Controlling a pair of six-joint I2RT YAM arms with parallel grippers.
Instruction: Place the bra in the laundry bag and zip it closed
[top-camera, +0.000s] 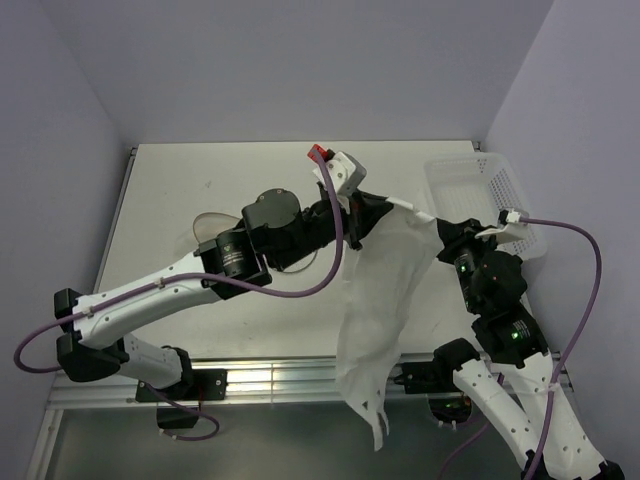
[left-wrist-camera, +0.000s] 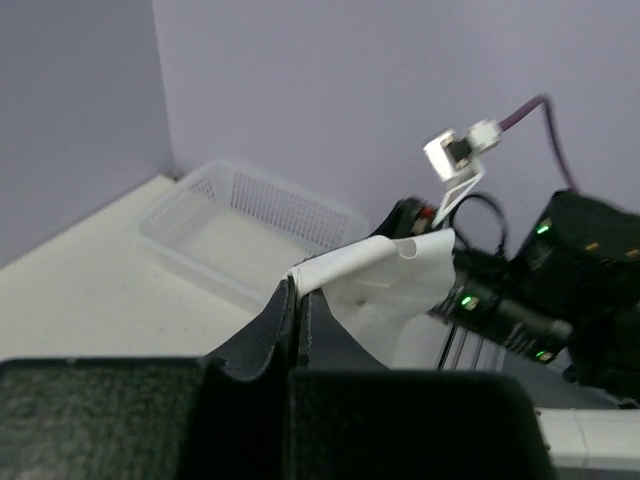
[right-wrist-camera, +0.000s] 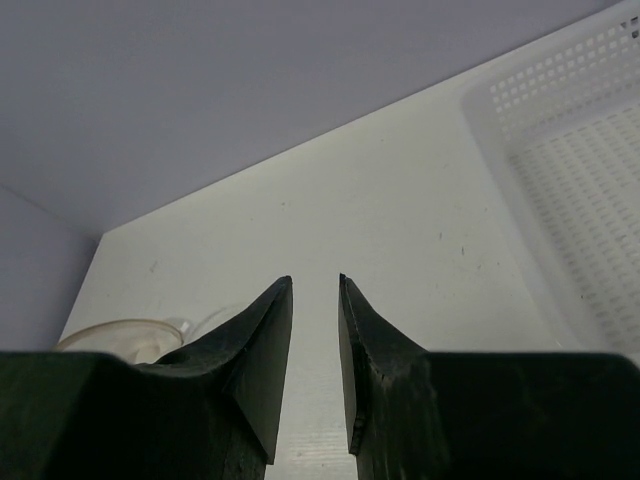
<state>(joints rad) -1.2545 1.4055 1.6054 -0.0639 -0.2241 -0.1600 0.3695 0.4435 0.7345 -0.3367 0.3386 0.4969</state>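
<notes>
Left pincer (left-wrist-camera: 298, 288) clamped on bra's (top-camera: 385, 290) top edge; right pincer (right-wrist-camera: 315, 282) slightly apart, empty. Risk: thin pinch, so the bra dangling below it slips before reaching laundry bag (top-camera: 207, 222).

From above and behind I see the whole table (top-camera: 200, 170); both low, close wrist views share the basket (left-wrist-camera: 235, 215).

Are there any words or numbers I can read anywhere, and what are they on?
None can be read.
No letters, numbers or signs show on the bra or the basket.
The laundry bag is mostly hidden under the left arm, so any print on it cannot be seen.
</notes>
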